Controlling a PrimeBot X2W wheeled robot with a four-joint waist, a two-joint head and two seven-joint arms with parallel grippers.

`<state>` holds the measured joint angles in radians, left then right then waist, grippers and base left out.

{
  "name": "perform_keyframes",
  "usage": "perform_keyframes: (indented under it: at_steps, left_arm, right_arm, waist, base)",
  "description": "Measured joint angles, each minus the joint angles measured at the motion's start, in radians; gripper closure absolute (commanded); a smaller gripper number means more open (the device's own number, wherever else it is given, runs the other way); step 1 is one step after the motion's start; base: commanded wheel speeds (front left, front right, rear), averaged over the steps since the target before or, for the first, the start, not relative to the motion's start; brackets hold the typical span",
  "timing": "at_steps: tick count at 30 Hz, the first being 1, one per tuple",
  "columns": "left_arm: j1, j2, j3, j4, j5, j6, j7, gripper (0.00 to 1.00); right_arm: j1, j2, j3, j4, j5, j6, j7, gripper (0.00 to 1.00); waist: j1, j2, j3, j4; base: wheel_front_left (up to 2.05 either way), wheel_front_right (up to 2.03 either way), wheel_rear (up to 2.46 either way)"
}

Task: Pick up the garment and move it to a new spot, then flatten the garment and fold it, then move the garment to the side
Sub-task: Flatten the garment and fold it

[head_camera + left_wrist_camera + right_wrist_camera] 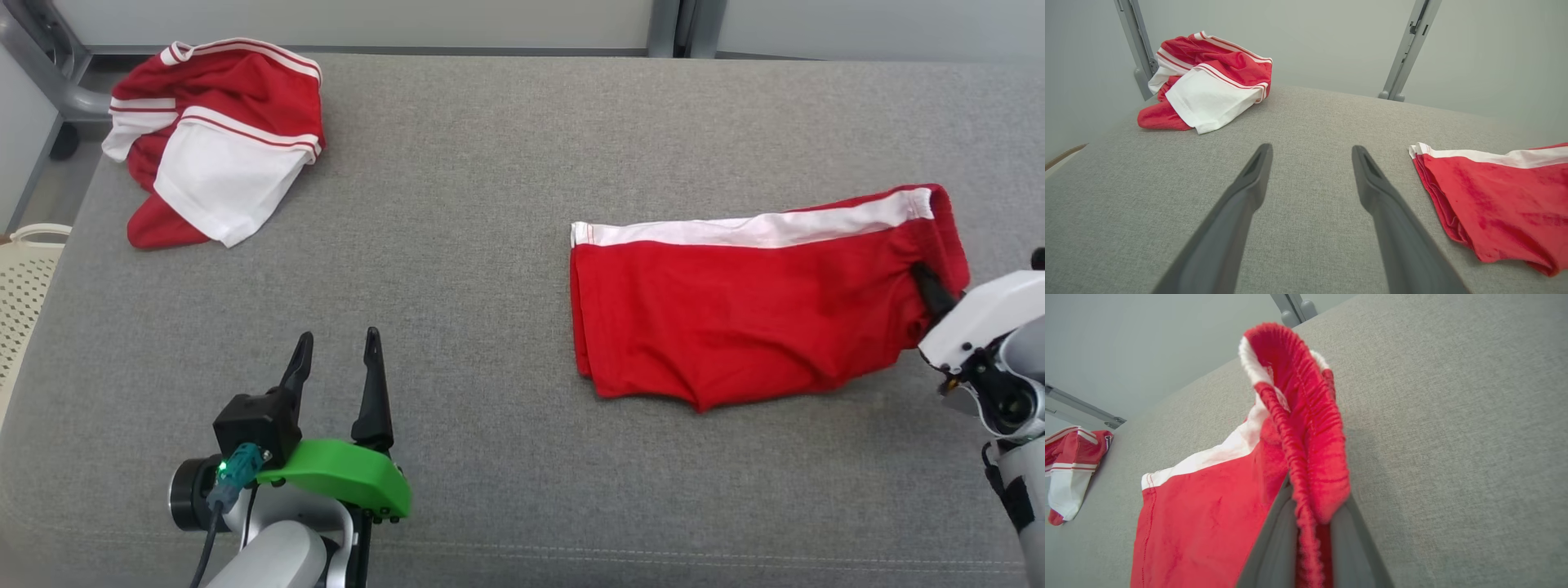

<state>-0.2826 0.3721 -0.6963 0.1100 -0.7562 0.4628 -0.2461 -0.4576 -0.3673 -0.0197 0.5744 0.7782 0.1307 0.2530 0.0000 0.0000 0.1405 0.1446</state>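
The garment, red shorts with a white side stripe, lies folded flat on the right half of the grey fabric table. My right gripper comes in from the right edge and is shut on the elastic waistband end; in the right wrist view the gathered waistband stands up, pinched in the right gripper. My left gripper hovers open over bare table at the lower left, well clear of the shorts. In the left wrist view the left gripper holds nothing, and the garment lies to its right.
A second red and white garment lies crumpled at the table's far left corner. A cream perforated basket stands beyond the left table edge. Grey metal posts rise behind the far edge.
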Motion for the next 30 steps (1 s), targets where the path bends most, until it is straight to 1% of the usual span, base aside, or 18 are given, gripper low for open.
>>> perform_keyframes:
  at_steps: [8,9,16,21,26,30]
  left_arm:
    - [-0.014,0.004,-0.003,-0.006,0.014,0.007,-0.001,0.00]
    - [-0.015,0.007,-0.001,-0.007,0.016,0.012,-0.002,0.00]
    - [-0.014,-0.003,-0.001,-0.010,0.016,0.013,-0.003,0.00]
    - [-0.012,-0.015,0.001,-0.009,0.013,0.007,-0.006,0.00]
    - [-0.012,-0.035,0.002,-0.002,0.012,-0.005,-0.010,0.00]
    - [-0.013,-0.046,0.005,0.009,0.013,-0.014,-0.011,0.00]
  right_arm:
    - [-0.030,0.071,0.106,-0.107,-0.063,0.000,0.107,1.00]
    - [-0.031,0.094,0.131,-0.134,-0.086,0.000,0.135,1.00]
    - [-0.031,0.183,0.170,-0.170,-0.192,0.000,0.206,1.00]
    - [-0.054,0.237,0.162,-0.136,-0.268,0.000,0.227,1.00]
    - [-0.085,0.268,0.142,-0.050,-0.351,0.000,0.229,1.00]
    - [-0.119,0.288,0.125,0.024,-0.410,0.000,0.209,1.00]
  waist:
    - [0.0000,0.0000,-0.019,-0.009]
    - [0.0000,0.0000,-0.026,-0.009]
    - [0.0000,0.0000,-0.051,0.000]
    - [0.0000,0.0000,-0.057,0.023]
    - [0.0000,0.0000,-0.058,0.054]
    - [0.0000,0.0000,-0.056,0.079]
  base:
    - [0.00,0.00,0.00]
    - [0.00,0.00,0.00]
    - [0.00,0.00,0.00]
    - [0.00,0.00,0.00]
    - [0.00,0.00,0.00]
    - [0.00,0.00,0.00]
